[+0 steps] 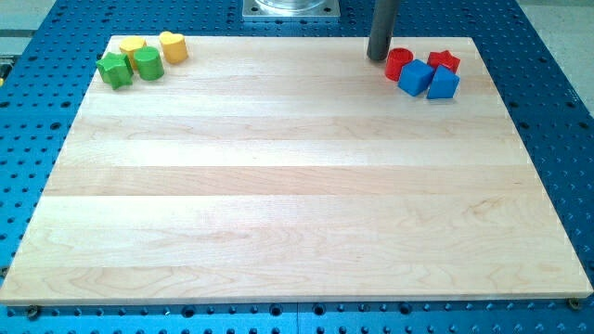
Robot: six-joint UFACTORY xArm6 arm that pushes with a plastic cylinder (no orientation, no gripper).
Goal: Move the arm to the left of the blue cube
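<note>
The blue cube (pixel 415 77) sits on the wooden board (pixel 278 186) near its top right corner. Beside it on the right is a second blue block (pixel 444 83). A red cylinder (pixel 398 63) touches the cube's upper left, and a red star (pixel 444 61) lies behind the two blue blocks. My tip (pixel 377 57) is down on the board just left of the red cylinder, up and to the left of the blue cube, a short gap from it.
At the board's top left corner stand a green star (pixel 115 70), a green cylinder (pixel 148 63), a yellow heart (pixel 173 45) and another yellow block (pixel 132 46). A blue perforated table (pixel 557 111) surrounds the board.
</note>
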